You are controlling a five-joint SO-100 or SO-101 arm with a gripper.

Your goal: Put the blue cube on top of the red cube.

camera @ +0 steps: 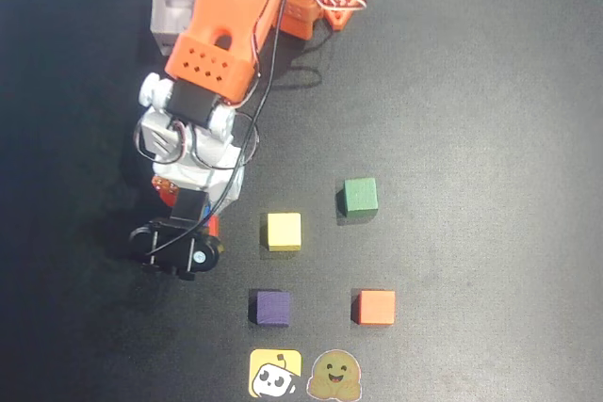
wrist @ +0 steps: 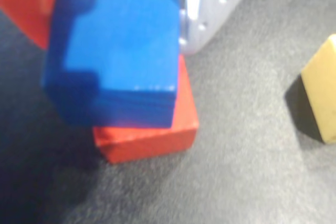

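Cubes fill the wrist view from its upper left: we see the blue cube (wrist: 118,51) sitting over the red cube (wrist: 152,129), covering most of it, with red showing only along the lower and right edges of the blue one. A red-orange finger (wrist: 26,3) of the gripper shows at the top left corner, touching or just beside the blue cube's left face, and a pale white finger (wrist: 210,9) stands just beside its upper right corner, so the blue cube lies between the two; we cannot tell whether they press on it or stand free. Farther right in that view, the yellow cube (wrist: 323,93) lies apart on the dark mat. In the overhead view, the arm (camera: 221,54) hangs over the left half of the frame and hides both task cubes beneath its wrist. To its right we see the yellow cube (camera: 284,231), the purple cube (camera: 272,308), the green cube (camera: 359,196) and the orange cube (camera: 376,307).
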